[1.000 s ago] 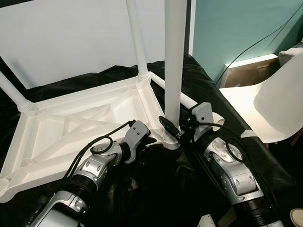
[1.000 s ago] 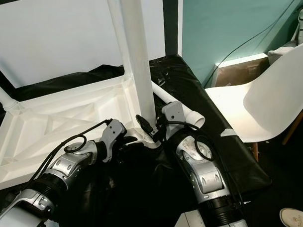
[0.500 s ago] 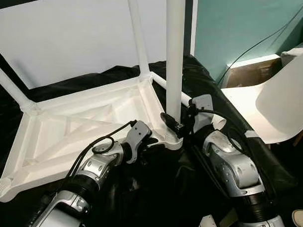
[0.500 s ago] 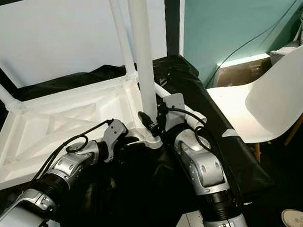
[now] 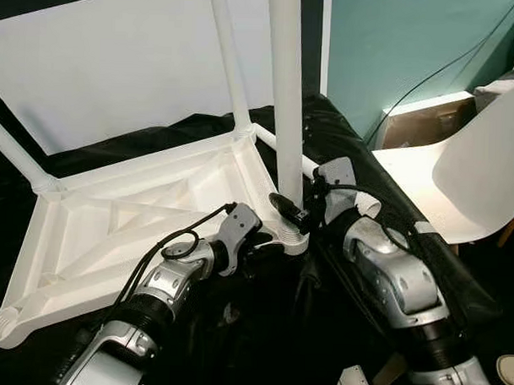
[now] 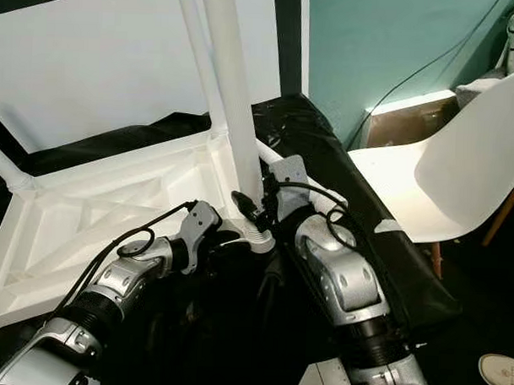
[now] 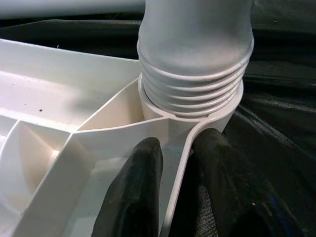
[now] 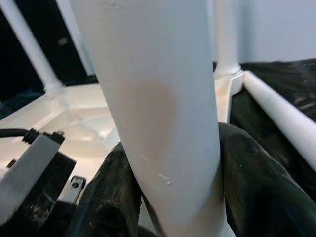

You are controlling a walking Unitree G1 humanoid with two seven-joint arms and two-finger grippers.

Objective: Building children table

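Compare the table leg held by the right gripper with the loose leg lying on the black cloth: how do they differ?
The held leg stands upright in a corner socket of the upturned tabletop; the loose leg lies flat, beside the tabletop. The right gripper is shut on the held leg near its base; nothing grips the loose leg. Both are white round tubes.

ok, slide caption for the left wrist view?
Left gripper pinches the tabletop rim below the threaded leg seated in its corner socket.

Smooth matt white plastic tabletop (image 5: 138, 214) and leg (image 5: 281, 100) (threaded end) on glossy black sheeting (image 5: 367, 175).
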